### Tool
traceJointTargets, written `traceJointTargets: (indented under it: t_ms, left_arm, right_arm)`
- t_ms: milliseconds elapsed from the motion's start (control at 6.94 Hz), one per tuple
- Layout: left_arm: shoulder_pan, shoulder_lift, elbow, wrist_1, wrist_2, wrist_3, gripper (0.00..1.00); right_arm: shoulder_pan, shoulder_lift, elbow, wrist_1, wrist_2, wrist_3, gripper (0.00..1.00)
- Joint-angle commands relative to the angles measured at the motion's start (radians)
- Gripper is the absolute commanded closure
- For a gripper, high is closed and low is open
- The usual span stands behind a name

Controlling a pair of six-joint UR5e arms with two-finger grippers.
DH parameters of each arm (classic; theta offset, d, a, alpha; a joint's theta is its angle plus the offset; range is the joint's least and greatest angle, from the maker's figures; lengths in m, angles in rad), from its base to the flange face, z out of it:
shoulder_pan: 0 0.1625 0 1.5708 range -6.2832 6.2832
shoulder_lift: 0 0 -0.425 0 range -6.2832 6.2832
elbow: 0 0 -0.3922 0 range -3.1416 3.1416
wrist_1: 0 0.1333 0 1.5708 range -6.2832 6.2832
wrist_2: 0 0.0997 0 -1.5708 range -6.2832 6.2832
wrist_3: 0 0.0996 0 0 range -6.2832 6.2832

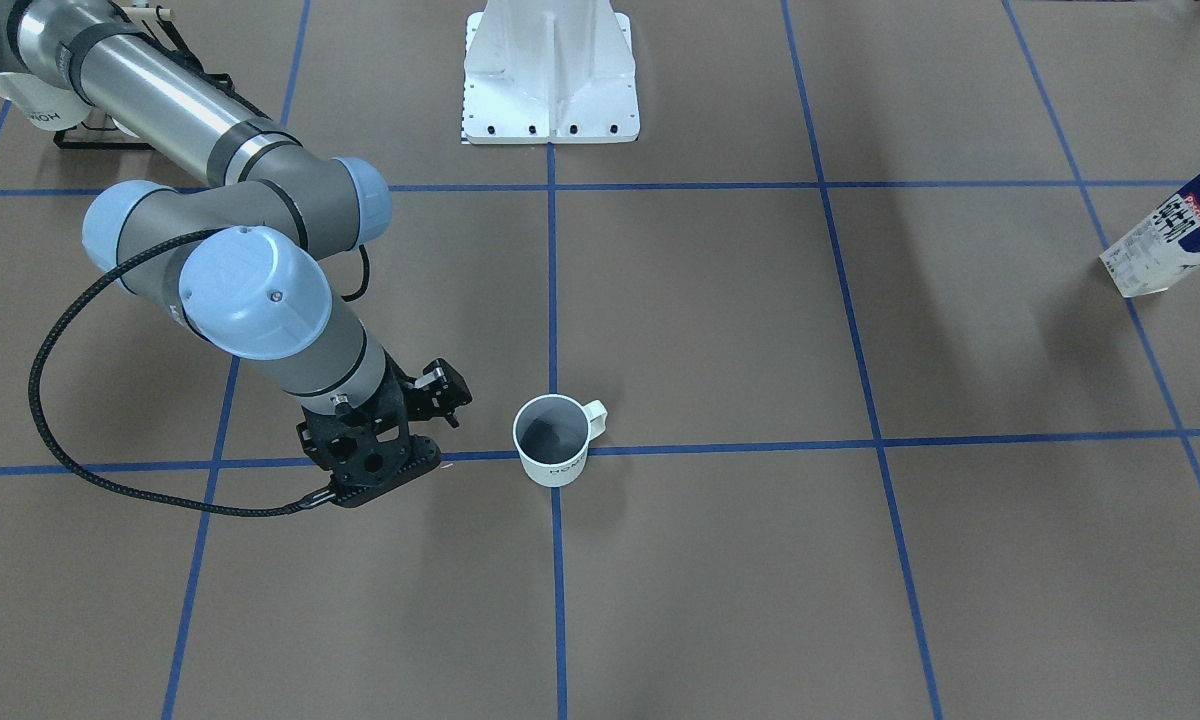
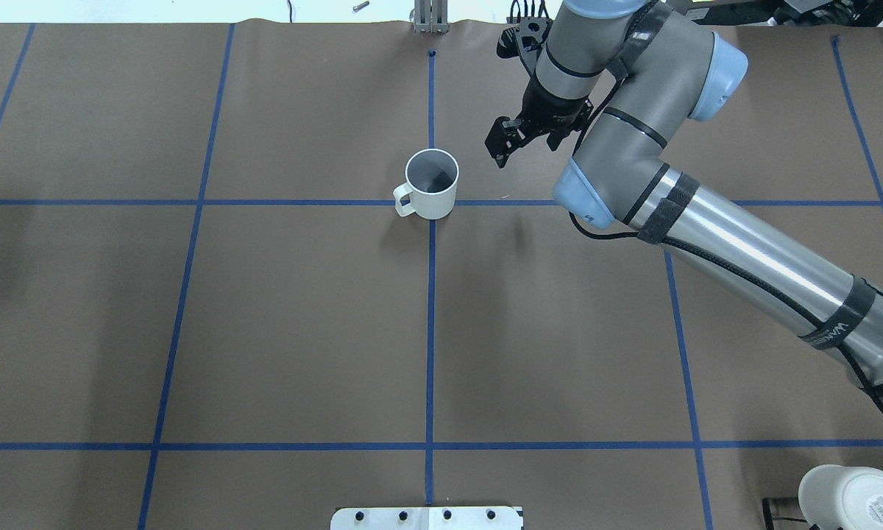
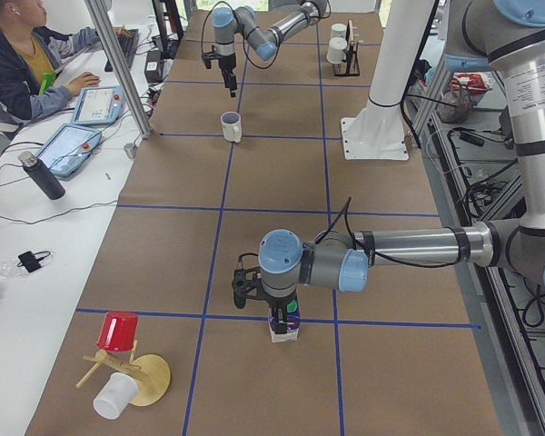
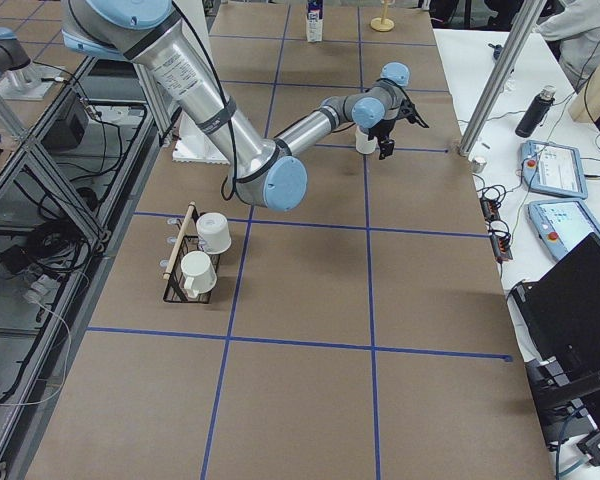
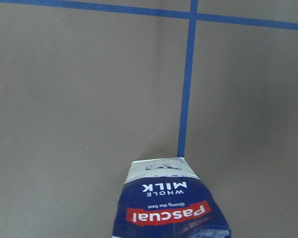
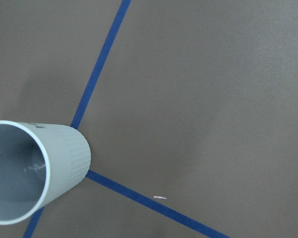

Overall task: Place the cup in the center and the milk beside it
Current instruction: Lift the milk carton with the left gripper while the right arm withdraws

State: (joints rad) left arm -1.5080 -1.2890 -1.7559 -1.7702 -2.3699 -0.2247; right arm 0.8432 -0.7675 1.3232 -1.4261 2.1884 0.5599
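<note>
Now | cup (image 2: 432, 193) empty on center (image 2: 462, 202) | left gripper (image 3: 278, 307) over milk (image 5: 169, 208), right gripper (image 2: 502, 143) beside cup | right open, left closure unclear

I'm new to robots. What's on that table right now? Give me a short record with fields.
Cup: upright on the center tape crossing, nothing touching it
Milk: far from the cup, toward the robot's left end
Right gripper: open, empty, beside the cup, apart
Left gripper: over the milk; grip unclear
To do: milk beside cup
</note>
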Motion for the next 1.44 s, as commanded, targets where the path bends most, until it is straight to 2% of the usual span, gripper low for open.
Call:
traceJointTargets:
  t_ms: [0, 720, 864, 1297]
  left_arm:
    - [0.003, -0.006, 0.038, -0.073, -0.002, -0.067, 0.02]
    - [0.011, -0.009, 0.053, -0.081, -0.046, -0.119, 0.02]
    - [0.015, -0.009, 0.053, -0.081, -0.046, -0.119, 0.06]
    - [0.015, -0.009, 0.046, -0.081, -0.069, -0.15, 0.53]
  right_arm:
    - [-0.001, -0.012, 0.013, -0.001, 0.001, 0.0, 0.0]
    - [-0.004, -0.032, 0.011, 0.021, -0.002, 0.0, 0.0]
    - [-0.004, -0.032, 0.01, 0.021, -0.002, 0.0, 0.0]
    - [-0.004, -0.032, 0.011, 0.022, -0.001, 0.002, 0.0]
